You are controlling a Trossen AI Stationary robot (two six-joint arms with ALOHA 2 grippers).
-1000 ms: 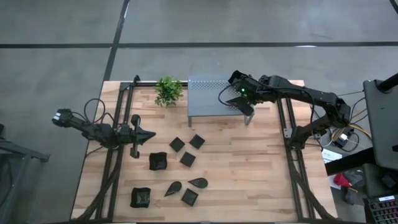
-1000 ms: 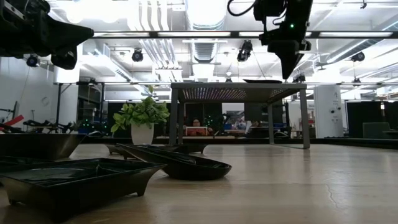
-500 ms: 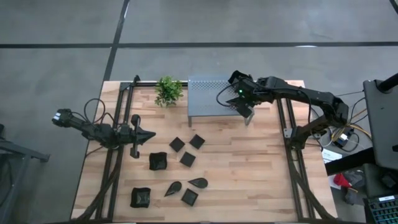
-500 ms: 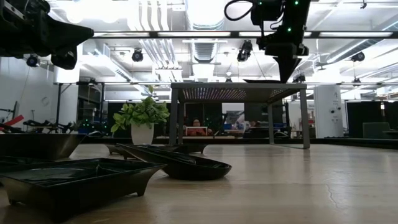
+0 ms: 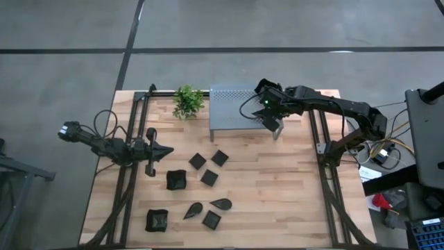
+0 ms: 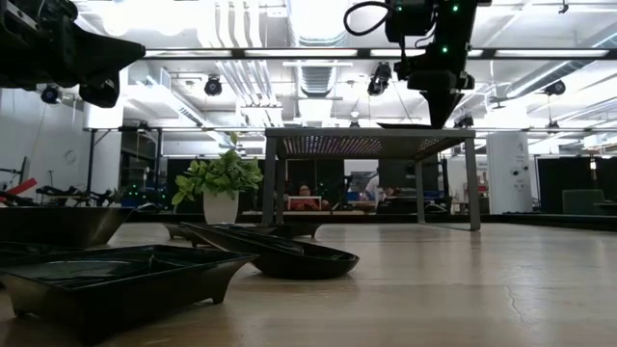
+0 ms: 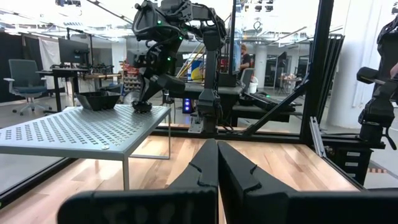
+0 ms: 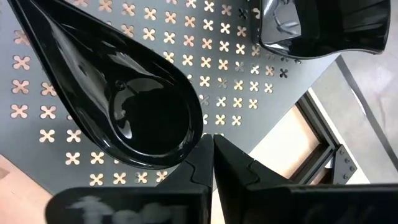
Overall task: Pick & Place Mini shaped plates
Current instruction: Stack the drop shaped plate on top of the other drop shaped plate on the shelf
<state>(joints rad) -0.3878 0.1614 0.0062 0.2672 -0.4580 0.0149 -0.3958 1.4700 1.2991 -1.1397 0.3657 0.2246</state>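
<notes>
apparently after placement, the right gripper [image 8: 208,146], jaws shut and empty beside the rim of a teardrop plate [image 8: 124,93] lying on the shelf's [image 5: 229,111] right end, may next nudge it or move away.

From above, the right gripper [image 5: 271,122] hangs over the right end of the grey perforated shelf [image 5: 232,110] at the table's far edge, with a small green plant [image 5: 187,101] just left of the shelf. The left gripper [image 5: 166,149] waits near the table's left side. 8 mini shaped plates [image 5: 208,178] lie scattered on the wooden table [image 5: 277,194] between centre and near edge.
</notes>
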